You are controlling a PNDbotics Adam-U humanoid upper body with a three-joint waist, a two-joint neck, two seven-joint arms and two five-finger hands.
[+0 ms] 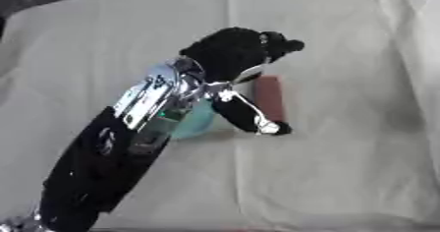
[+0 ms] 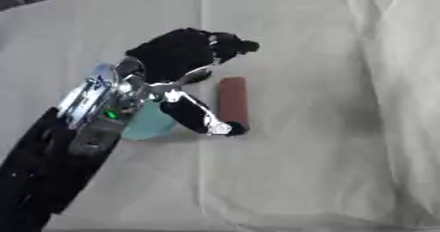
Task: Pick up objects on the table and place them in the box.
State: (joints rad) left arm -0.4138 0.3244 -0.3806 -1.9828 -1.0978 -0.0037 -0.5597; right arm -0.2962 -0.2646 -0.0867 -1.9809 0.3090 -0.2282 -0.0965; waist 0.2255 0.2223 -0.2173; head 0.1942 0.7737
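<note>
Block (image 2: 232,101): reddish-brown, oblong, lying flat on cloth-covered bench (image 2: 326,167), unmarked.
Left hand (image 1: 236,54): hovering over block, fingers curled, grasping nothing.

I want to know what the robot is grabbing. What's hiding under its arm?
A light teal thing peeks out under the left hand; most of it is covered. Beside it lies a reddish-brown block.

The left arm (image 1: 129,147) comes up from the lower left over a pale cloth (image 1: 343,167). The left hand (image 1: 232,54) hangs above a reddish block (image 1: 269,97), fingers curled, thumb (image 1: 258,120) reaching down beside the block's near end. A teal thing (image 1: 196,123) shows partly under the wrist
</note>
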